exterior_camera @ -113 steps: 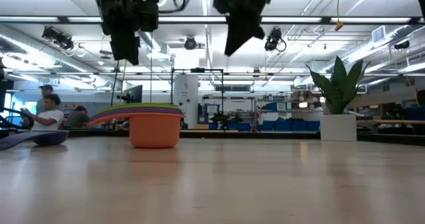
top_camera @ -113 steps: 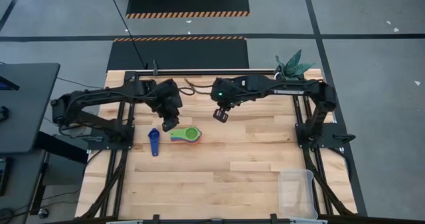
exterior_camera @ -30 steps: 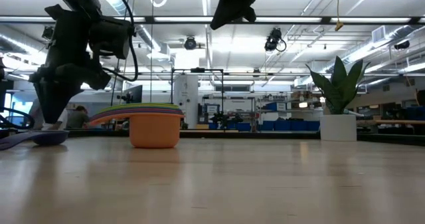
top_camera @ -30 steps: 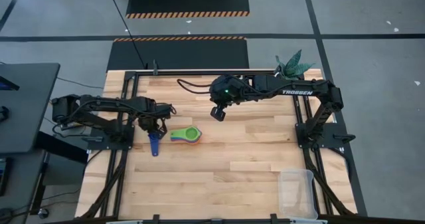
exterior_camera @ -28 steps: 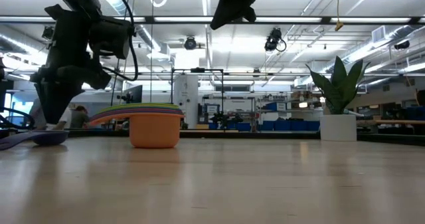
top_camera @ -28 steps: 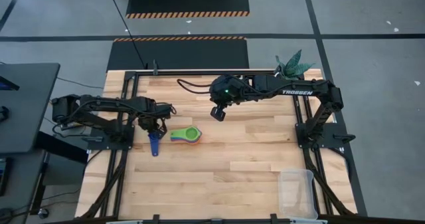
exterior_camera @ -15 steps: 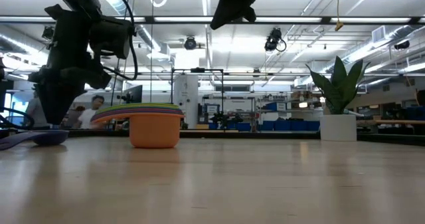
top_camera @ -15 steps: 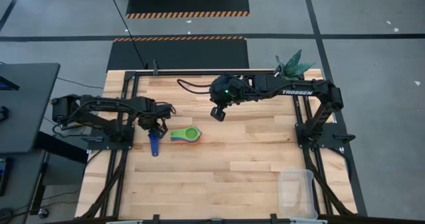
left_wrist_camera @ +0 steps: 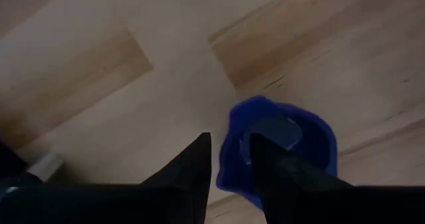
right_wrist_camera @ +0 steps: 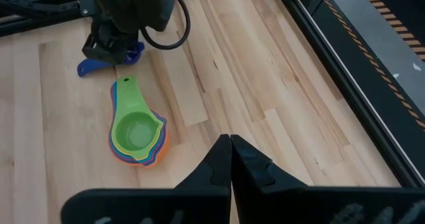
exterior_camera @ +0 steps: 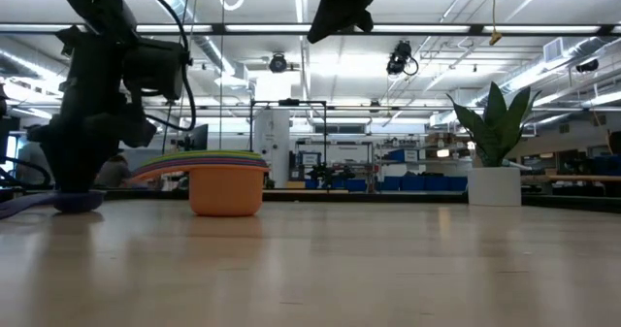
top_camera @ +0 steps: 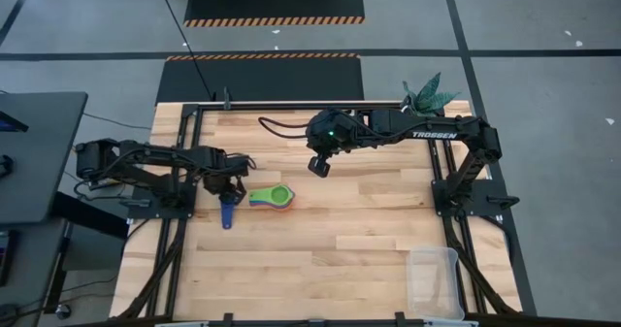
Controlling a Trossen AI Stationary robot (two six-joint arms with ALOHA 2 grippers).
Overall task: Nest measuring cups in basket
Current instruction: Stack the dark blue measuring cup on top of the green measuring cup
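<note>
The left gripper (top_camera: 224, 193) is down at the table surface at about nine o'clock, its fingers (left_wrist_camera: 279, 171) slightly parted astride the rim of the dark blue cup (top_camera: 226, 209); contact appears likely but cannot be confirmed. The nested stack of cups (top_camera: 274, 198), green on top, sits just beside it toward centre. The right gripper (top_camera: 319, 167) hangs above twelve o'clock, fingers pressed together. The basket (top_camera: 433, 282) stands at five o'clock, well apart.

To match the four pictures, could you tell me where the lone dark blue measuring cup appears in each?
High: blue cup, left of the nested stack.
Low: far left edge, under the left gripper.
Left wrist: centre, at the fingertips.
Right wrist: far end.
Shared landmark: the stack.
</note>
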